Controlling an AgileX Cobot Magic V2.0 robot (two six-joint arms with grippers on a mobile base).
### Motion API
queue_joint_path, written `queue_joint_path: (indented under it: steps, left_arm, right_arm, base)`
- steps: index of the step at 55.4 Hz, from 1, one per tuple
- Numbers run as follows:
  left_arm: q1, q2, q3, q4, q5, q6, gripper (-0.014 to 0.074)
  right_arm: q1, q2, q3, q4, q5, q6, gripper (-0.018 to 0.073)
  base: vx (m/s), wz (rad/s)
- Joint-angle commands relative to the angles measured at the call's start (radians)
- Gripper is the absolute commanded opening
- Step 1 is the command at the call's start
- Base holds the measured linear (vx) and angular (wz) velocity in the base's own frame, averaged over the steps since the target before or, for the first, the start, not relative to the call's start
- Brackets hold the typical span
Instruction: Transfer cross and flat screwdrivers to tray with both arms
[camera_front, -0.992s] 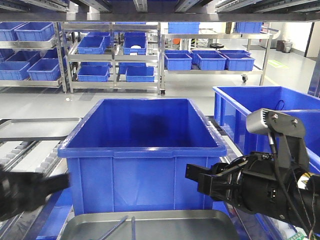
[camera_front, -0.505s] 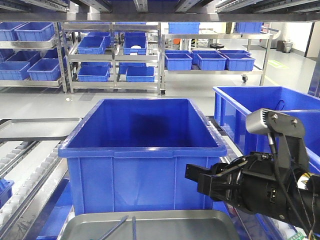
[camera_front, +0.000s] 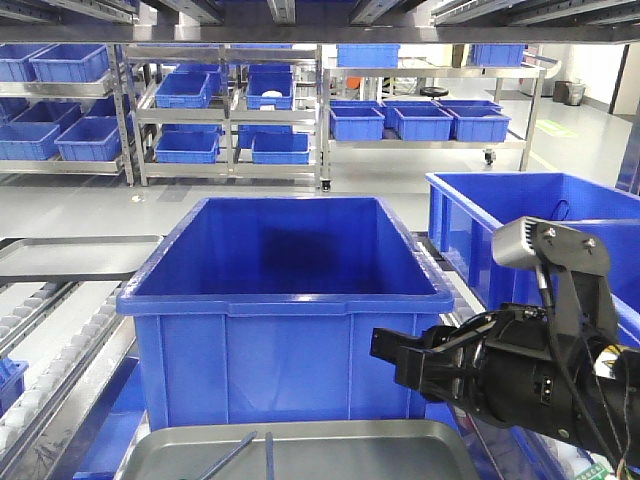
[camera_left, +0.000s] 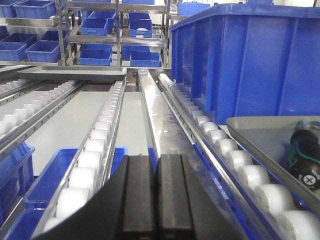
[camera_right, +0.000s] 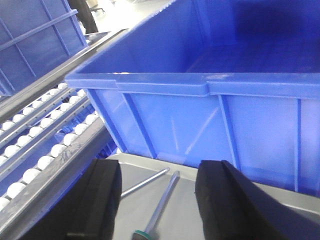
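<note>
Both screwdrivers (camera_right: 155, 197) are already lying in the tray (camera_front: 400, 440), shafts at an angle and spreading apart toward the handles, tips pointing toward the big blue crate (camera_front: 285, 310) just behind the tray's far rim. From my left wrist view I am seeing a black handle end with a cross mark (camera_left: 306, 167) resting inside the tray near its left rim. I am judging the transfer as essentially done.

My right claw (camera_right: 160, 200) is hovering over the tray with its jaws spread wide apart, holding nothing; the two shafts are showing in the gap between the fingers. My left claw (camera_left: 155, 195) is sitting off to the tray's left over the roller surface (camera_left: 95, 150), fingers pressed together, empty.

Risks I am weighing from here:
- Pulling the right claw back low could drag a finger across the shafts and roll a screwdriver toward the rim; the rim is shallow.
- Rising too steeply forward could knock the crate's front wall.
- The tray is resting on rollers, so any nudge may set it sliding.
- Swinging my left claw inward could clip the tray's edge.
</note>
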Motion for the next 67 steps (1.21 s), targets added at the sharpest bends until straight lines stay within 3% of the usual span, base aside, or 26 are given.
queue_joint_path:
  steps: [1,39,48,56,67]
  left_arm:
    - [0.000,-0.001,-0.025,0.000,-0.077,-0.006,-0.0007]
    - [0.000,-0.001,-0.024,0.000,-0.077,-0.006,-0.0006]
    - [0.000,-0.001,-0.024,0.000,-0.077,-0.006,-0.0006]
    - [0.000,-0.001,-0.024,0.000,-0.077,-0.006,-0.0006]
    - [0.000,-0.001,-0.024,0.000,-0.077,-0.006,-0.0006]
  right_arm:
    - [0.001,-0.022,-0.032,0.008,-0.059,-0.009,0.0428]
    - [-0.007,-0.030,-0.031,-0.003,-0.018,-0.024,0.0402]
    - [-0.027,-0.150,0.050,-0.050,-0.024,-0.020,0.0306]
    - [-0.081,-0.335,0.237,-0.065,-0.085,-0.020,0.0181]
    - [-0.192,-0.585,0.494,-0.205,-0.155,-0.010,0.0017]
  base:
    - [0.00,0.00]
    - [0.00,0.00]
    - [0.00,0.00]
    - [0.00,0.00]
    - [0.00,0.00]
